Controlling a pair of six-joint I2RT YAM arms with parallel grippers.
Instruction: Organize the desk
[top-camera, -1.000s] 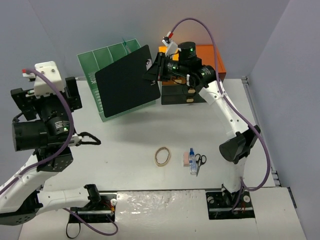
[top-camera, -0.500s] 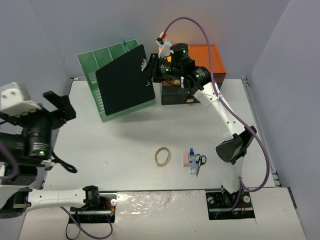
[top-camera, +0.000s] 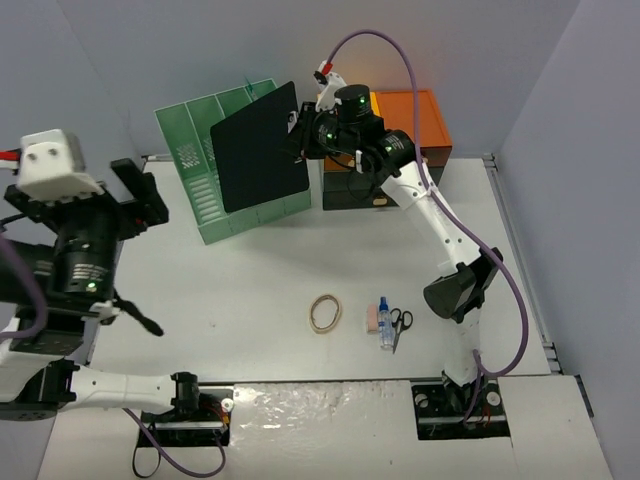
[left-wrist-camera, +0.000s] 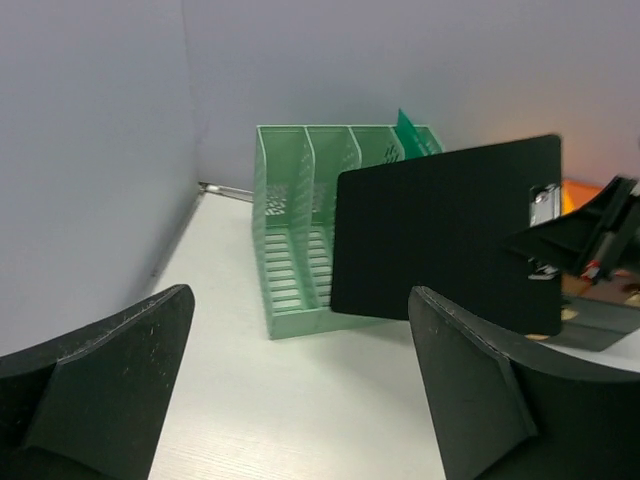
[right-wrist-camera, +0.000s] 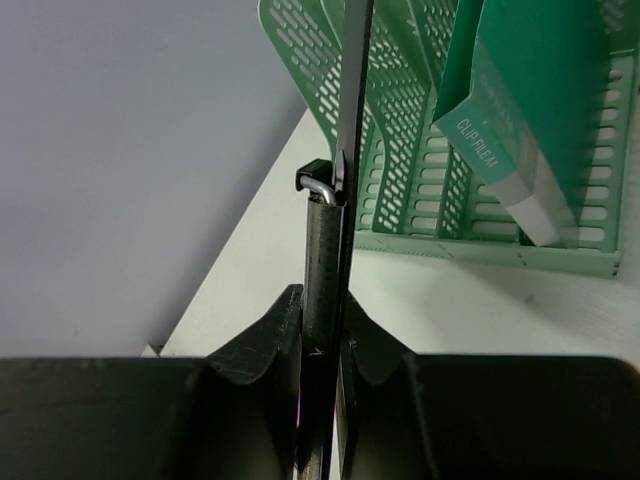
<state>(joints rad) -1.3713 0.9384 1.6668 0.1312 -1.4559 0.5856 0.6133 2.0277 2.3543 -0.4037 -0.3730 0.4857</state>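
The green file rack (top-camera: 205, 190) stands at the far left of the white surface (top-camera: 250, 290), its open slots facing up and forward. In the right wrist view, a green folder (right-wrist-camera: 520, 110) leans in one of the slots on the rack's right side. The slots on the left look bare in the left wrist view.

The right jaws are pressed onto the clip end of a black clipboard (top-camera: 258, 148), pinching it edge-on. The board hangs tilted in the air in front of the rack's right slots, and whether it touches the rack cannot be told. Just right of the rack sits a cabinet (top-camera: 410, 115) with an orange top and dark drawers. What the drawers hold is hidden.

The left jaws are spread wide and grip nothing. They are raised over the left edge of the surface and point toward the rack.

Loose on the surface near the arm bases lie a roll of tape, a pink eraser (top-camera: 372, 318), a small bottle (top-camera: 385, 325) and scissors (top-camera: 400, 322). The last three lie close together.
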